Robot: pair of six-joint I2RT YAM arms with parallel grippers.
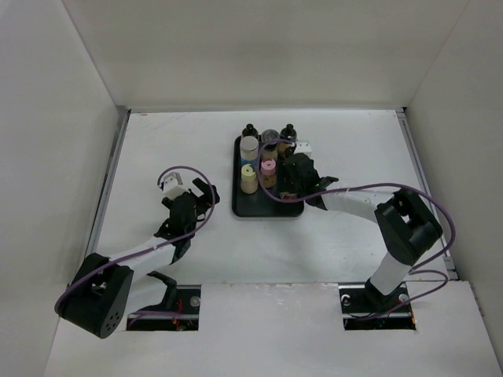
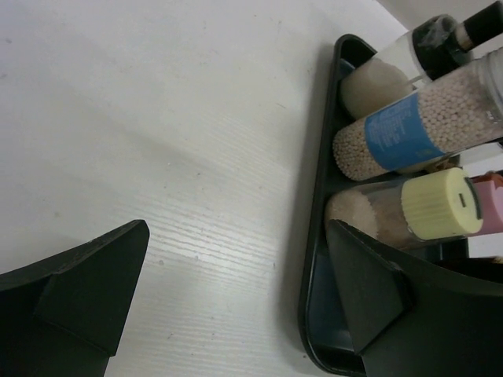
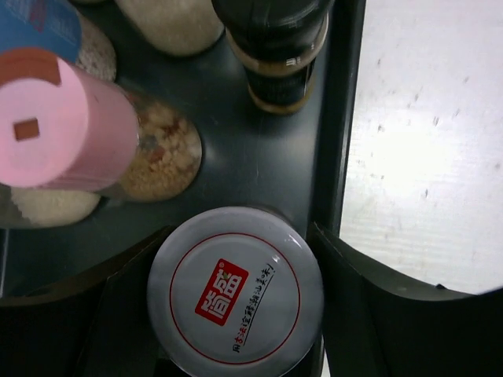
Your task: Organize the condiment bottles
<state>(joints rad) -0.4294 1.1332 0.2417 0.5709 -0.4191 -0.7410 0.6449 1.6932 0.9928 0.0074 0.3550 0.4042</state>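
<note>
Our left gripper [image 2: 236, 232] hangs with its jaws spread wide over the white table [image 1: 157, 149], just left of the black tray [image 1: 263, 207]. The condiment bottles [image 1: 259, 161] stand packed in that tray (yellow-capped jar [image 2: 436, 204] and blue-labelled jar [image 2: 401, 137] nearest its left rim, pink-capped jar [image 3: 55, 118] mid-tray). At the tray's right edge our right gripper [image 3: 236, 232] clamps the silver-lidded jar [image 3: 236, 314], a finger against each side.
</note>
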